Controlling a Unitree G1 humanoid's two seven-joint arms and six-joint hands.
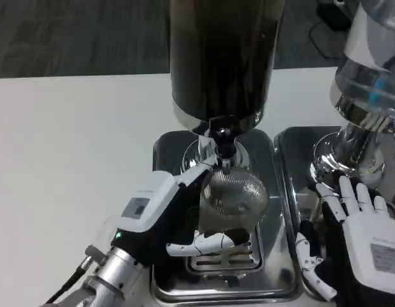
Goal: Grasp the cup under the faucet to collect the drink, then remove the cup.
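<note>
Cup (232, 195), clear glass, standing on the steel drip tray (165, 153) directly beneath the faucet (223, 146) of the dark drink dispenser (223, 57). The left hand (165, 214) is letting go of the cup, its fingers (210, 243) opening away from the lower wall. The right hand (354, 233) rests beside a second dispenser (364, 96), fingers spread and holding nothing, over its steel drip tray.
</note>
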